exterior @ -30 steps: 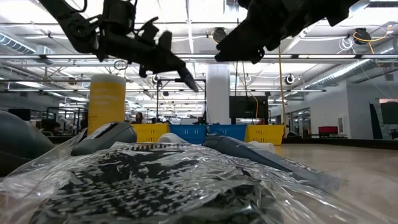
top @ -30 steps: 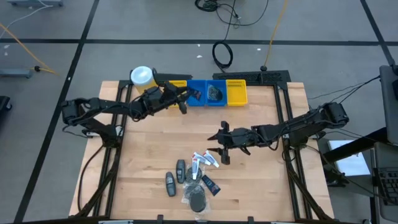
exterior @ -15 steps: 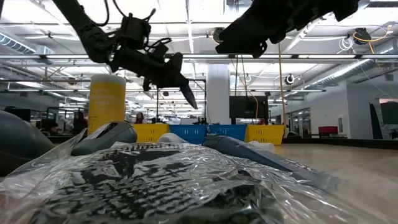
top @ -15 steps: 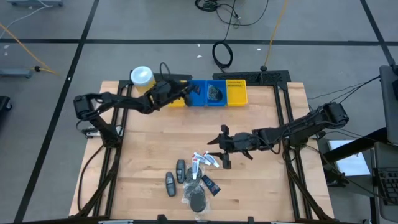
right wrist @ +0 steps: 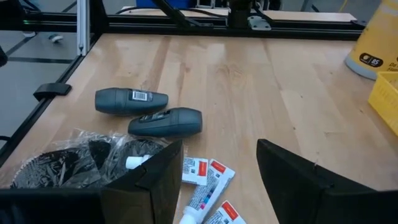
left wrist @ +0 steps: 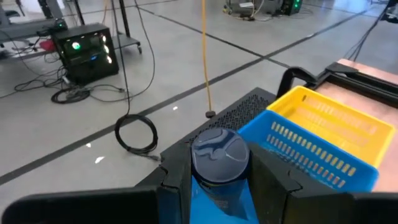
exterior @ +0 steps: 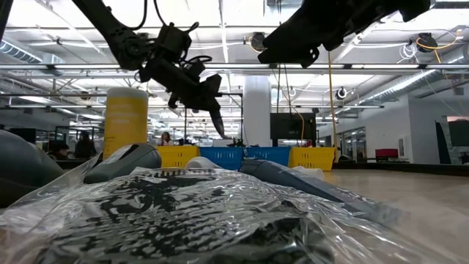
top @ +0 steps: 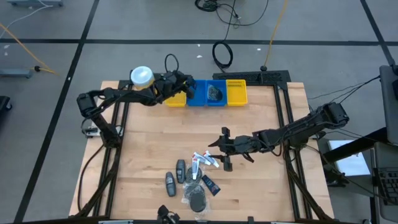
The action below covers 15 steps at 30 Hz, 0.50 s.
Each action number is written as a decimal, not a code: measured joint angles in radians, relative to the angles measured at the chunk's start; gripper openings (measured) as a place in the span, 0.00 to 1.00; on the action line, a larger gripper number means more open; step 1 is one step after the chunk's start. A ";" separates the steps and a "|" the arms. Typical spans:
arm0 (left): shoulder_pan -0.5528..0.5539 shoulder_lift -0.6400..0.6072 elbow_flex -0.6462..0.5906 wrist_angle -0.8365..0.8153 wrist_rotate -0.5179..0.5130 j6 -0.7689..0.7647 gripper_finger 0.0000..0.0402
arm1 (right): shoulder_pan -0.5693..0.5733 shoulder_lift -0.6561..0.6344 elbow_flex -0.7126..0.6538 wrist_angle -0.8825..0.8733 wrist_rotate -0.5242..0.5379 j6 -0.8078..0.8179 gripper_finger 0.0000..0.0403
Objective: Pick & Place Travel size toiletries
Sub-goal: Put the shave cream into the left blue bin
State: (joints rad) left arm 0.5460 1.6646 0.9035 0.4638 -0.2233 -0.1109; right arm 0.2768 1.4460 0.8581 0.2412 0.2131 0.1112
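A dark grey oval bottle [left wrist: 219, 158] is held in the left gripper [top: 181, 83] over the blue bin [top: 200, 98]; the right gripper [top: 219, 150], jaws wide, is positioned beside the white tubes [top: 204, 159].

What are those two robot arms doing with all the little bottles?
They are sorting travel toiletries into bins. The left gripper holds a dark grey bottle up over the yellow and blue bins at the table's far edge. The right gripper is open and hangs well above the table by the pile of toiletries left near the front: grey bottles, small white tubes and black puffs in a clear wrapper.
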 joint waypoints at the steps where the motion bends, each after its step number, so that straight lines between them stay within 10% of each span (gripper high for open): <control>1: 0.004 0.000 0.000 -0.005 0.005 0.000 0.27 | 0.000 0.000 0.000 0.001 0.000 0.000 0.49; 15: 0.002 0.000 0.000 -0.028 0.013 -0.031 0.27 | 0.000 0.000 0.000 0.000 0.027 0.000 0.49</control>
State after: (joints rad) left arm 0.5476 1.6646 0.9035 0.4355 -0.2100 -0.1415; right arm 0.2768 1.4460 0.8581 0.2417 0.2401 0.1112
